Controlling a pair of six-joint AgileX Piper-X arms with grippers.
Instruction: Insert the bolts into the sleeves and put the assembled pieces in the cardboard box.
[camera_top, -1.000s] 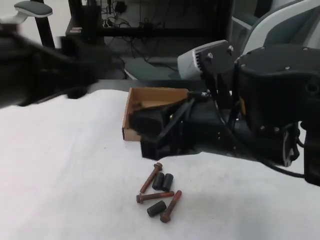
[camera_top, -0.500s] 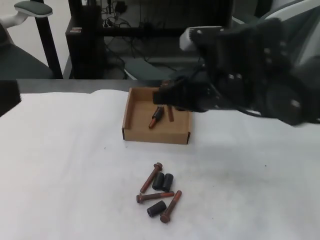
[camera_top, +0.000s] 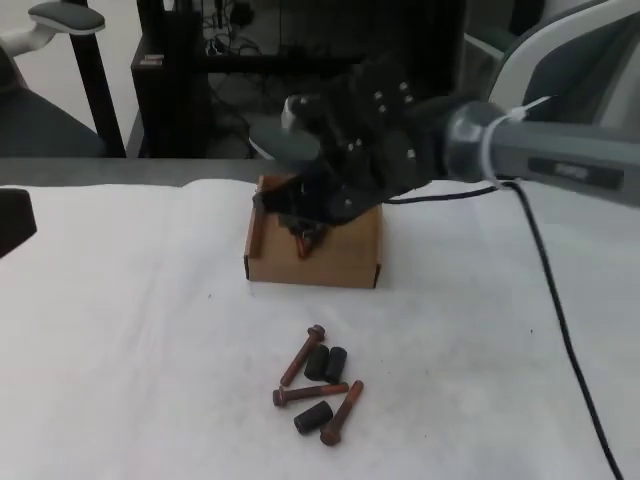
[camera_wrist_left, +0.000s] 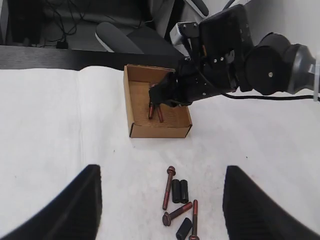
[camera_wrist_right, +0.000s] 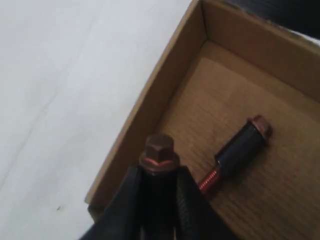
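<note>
My right gripper (camera_wrist_right: 158, 192) is shut on a rusty bolt with a black sleeve on its shank (camera_wrist_right: 158, 152), held head-up over the left part of the cardboard box (camera_wrist_right: 150, 115). One assembled bolt and sleeve (camera_wrist_right: 239, 147) lies on the box floor. In the high view the right gripper (camera_top: 300, 222) hangs inside the box (camera_top: 315, 265). On the white cloth in front lie three loose bolts (camera_top: 301, 355) and three black sleeves (camera_top: 326, 363). My left gripper (camera_wrist_left: 162, 172) is open and raised off to the left of that cluster, its fingers (camera_wrist_left: 80, 205) far apart.
White cloth covers the bench, with free room left and right of the loose parts (camera_wrist_left: 177, 205). The right arm's cable (camera_top: 560, 320) trails across the right side. Chairs and a dark rack stand behind the bench.
The right arm swung from close under the camera out over the box and came down into its left part, carrying the sleeved bolt. A dark arm at the left edge drew back.
</note>
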